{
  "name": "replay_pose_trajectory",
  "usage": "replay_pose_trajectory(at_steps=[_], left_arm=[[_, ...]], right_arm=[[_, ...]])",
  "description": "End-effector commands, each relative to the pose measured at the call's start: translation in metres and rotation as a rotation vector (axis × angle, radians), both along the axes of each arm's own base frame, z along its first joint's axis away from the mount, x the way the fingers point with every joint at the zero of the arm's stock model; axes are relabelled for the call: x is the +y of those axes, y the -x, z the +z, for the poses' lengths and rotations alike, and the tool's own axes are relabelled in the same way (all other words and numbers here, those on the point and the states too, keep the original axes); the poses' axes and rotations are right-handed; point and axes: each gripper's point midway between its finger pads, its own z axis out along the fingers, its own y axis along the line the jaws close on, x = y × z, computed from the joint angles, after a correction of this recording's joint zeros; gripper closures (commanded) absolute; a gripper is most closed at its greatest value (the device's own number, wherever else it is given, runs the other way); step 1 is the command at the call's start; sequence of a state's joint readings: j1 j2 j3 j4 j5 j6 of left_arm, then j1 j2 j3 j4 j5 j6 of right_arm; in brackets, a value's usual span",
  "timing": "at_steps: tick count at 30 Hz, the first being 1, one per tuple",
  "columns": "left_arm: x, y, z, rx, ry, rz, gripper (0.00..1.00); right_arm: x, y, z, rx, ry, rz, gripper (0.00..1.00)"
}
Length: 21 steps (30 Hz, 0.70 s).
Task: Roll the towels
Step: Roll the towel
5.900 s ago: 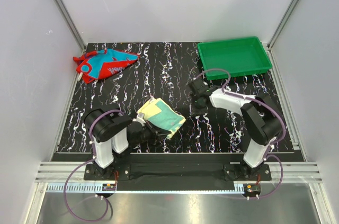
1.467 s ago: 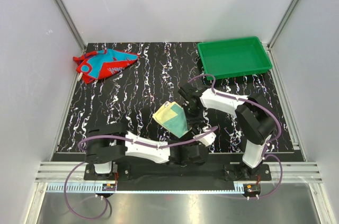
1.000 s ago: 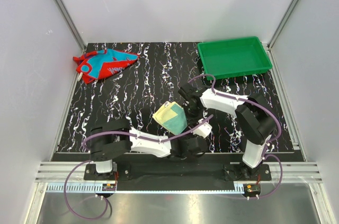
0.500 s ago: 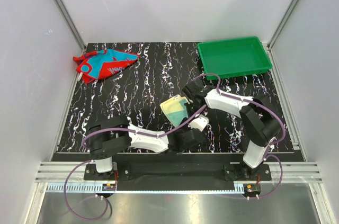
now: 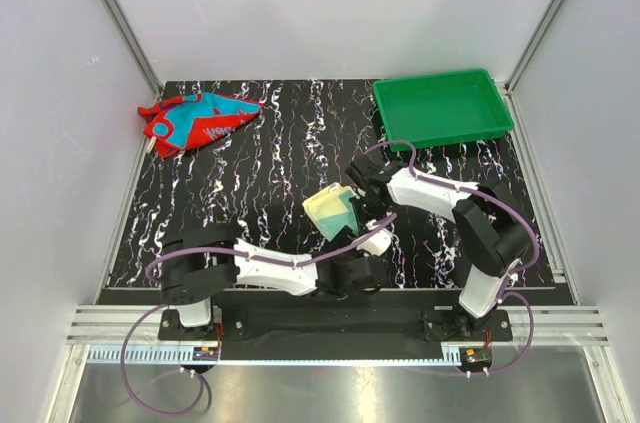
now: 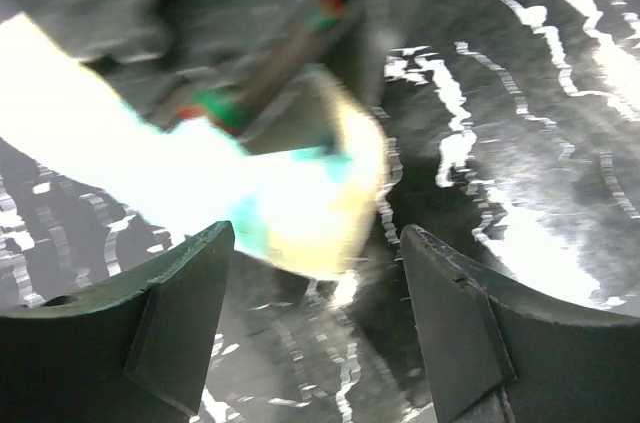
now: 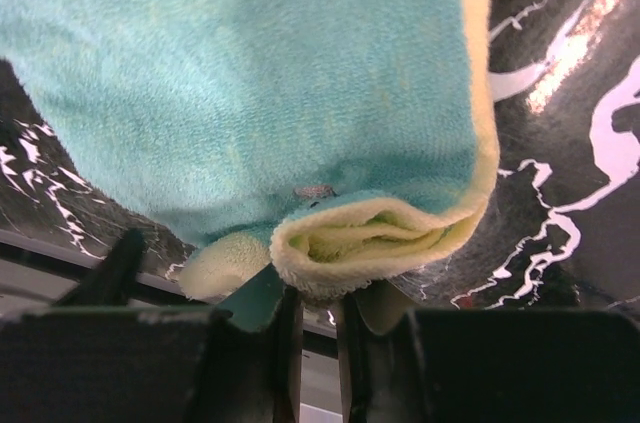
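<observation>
The pale yellow towel with the teal patch (image 5: pixel 334 211) is folded into a small bundle at the middle front of the mat. My right gripper (image 5: pixel 353 199) holds it by its right side. In the right wrist view that gripper (image 7: pixel 322 295) is shut on the towel's rolled yellow edge (image 7: pixel 375 233), and the teal face (image 7: pixel 250 73) spreads out beyond it. My left gripper (image 5: pixel 368 243) sits just in front of and to the right of the bundle. Its jaws (image 6: pixel 315 235) stand open and empty, with the blurred towel (image 6: pixel 300 213) ahead of them. The red towel (image 5: pixel 196 120) lies crumpled at the back left.
A green tray (image 5: pixel 443 108) stands at the back right corner of the black marbled mat (image 5: pixel 270 163). White walls close in the mat on three sides. The left arm (image 5: pixel 270 268) stretches across the front edge towards the right arm's base (image 5: pixel 485 298).
The left gripper has opened and no longer holds the yellow towel. The right gripper has drawn the bundle slightly to the right and away from the front edge.
</observation>
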State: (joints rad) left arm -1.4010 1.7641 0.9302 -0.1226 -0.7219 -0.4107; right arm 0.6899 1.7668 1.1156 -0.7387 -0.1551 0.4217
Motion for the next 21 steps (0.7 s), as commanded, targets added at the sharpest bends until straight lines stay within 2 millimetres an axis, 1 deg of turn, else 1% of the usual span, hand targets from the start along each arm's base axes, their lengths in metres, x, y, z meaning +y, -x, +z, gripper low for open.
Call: replay_pose_trajectory(at_steps=[1, 5, 7, 9, 13, 14, 15, 16, 17, 19, 21], left_arm=[[0.014, -0.013, 0.023, -0.094, -0.028, 0.037, 0.26], [0.009, -0.011, 0.008, -0.07, -0.06, 0.0, 0.27], [0.004, -0.009, 0.007, -0.062, -0.057, -0.02, 0.3], [-0.002, -0.006, 0.009, -0.063, -0.026, -0.043, 0.29], [-0.005, 0.001, 0.001, -0.027, -0.025, -0.085, 0.39], [-0.005, 0.002, -0.006, -0.016, -0.041, -0.093, 0.44], [-0.008, 0.007, -0.015, 0.012, -0.052, -0.12, 0.46], [-0.009, 0.008, -0.019, 0.022, -0.06, -0.128, 0.49], [-0.011, 0.009, -0.021, 0.029, -0.064, -0.131, 0.61], [-0.014, 0.011, -0.025, 0.053, -0.072, -0.147, 0.75], [-0.015, 0.009, -0.025, 0.07, -0.052, -0.145, 0.94]], right_arm=[[-0.01, 0.008, 0.004, 0.03, 0.017, 0.015, 0.92], [-0.012, 0.008, 0.003, 0.033, 0.019, 0.015, 0.93], [-0.012, 0.008, 0.003, 0.033, 0.017, 0.014, 0.93], [-0.012, 0.008, 0.003, 0.034, 0.018, 0.015, 0.93], [-0.012, 0.008, 0.002, 0.036, 0.02, 0.014, 0.93], [-0.012, 0.007, 0.002, 0.037, 0.02, 0.011, 0.93], [-0.013, 0.007, 0.003, 0.035, 0.02, 0.009, 0.93], [-0.013, 0.007, 0.003, 0.035, 0.021, 0.01, 0.93], [-0.014, 0.006, 0.003, 0.034, 0.02, 0.007, 0.93], [-0.015, 0.006, 0.005, 0.033, 0.019, 0.004, 0.93], [-0.016, 0.007, 0.005, 0.038, 0.021, 0.0, 0.93]])
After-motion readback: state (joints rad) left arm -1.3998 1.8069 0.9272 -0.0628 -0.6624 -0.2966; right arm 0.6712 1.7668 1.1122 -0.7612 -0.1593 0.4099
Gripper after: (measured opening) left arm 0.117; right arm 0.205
